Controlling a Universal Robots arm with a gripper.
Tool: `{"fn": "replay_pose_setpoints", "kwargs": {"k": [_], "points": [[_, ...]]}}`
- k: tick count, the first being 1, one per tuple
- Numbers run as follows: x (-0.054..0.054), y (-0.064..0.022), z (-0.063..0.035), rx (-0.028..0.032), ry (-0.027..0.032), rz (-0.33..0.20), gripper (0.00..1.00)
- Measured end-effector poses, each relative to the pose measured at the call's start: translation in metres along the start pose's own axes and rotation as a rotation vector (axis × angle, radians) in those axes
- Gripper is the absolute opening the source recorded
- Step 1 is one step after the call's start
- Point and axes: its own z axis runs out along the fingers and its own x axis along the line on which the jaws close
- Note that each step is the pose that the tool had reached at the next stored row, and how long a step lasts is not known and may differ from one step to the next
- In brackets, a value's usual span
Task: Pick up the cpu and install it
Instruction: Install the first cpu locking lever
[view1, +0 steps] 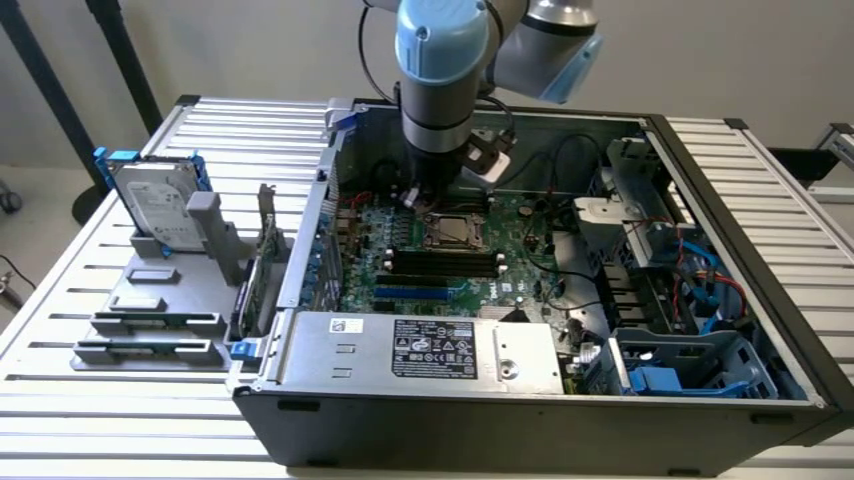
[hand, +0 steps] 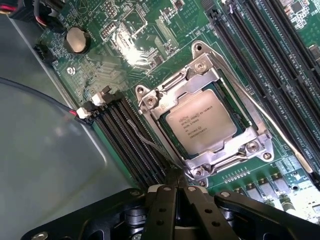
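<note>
1 cpu (hand: 201, 121) sits flat in its socket on the motherboard (hand: 150, 30), silver lid up, with several lines of small print on it that I cannot read for certain. 1 metal socket frame (hand: 210, 75) surrounds it, fastened at its corners by screws, and 1 thin retention lever (hand: 270, 125) runs along the frame's side. In the exterior view the same cpu (view1: 450, 232) lies near the middle of the board, at about 6 o'clock from the arm's wrist.

1 claw (hand: 175, 187) hangs just beside the socket frame's corner, its 2 dark fingers pressed together and holding nothing. Long black memory slots (hand: 130, 145) run on both sides of the socket; I count at least 4 on each side in the wrist view. 1 round coin battery (hand: 76, 40) sits on the board, well apart from the socket.

The open computer case (view1: 534, 420) lies on a slatted bench (view1: 80, 300). At 6 o'clock from the cpu, the power supply (view1: 414, 350) carries 1 black label and 1 small white sticker, both too small to read. At 9 o'clock, outside the case, 1 grey holder (view1: 147, 320) carries 1 hard drive (view1: 158, 210) in a blue frame, standing upright, plus a few flat parts.
</note>
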Motion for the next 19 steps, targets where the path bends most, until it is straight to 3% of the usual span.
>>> {"fn": "replay_pose_setpoints", "kwargs": {"k": [19], "points": [[0.0034,0.0025,0.0021,0.0023,-0.0016,0.001,0.11]]}}
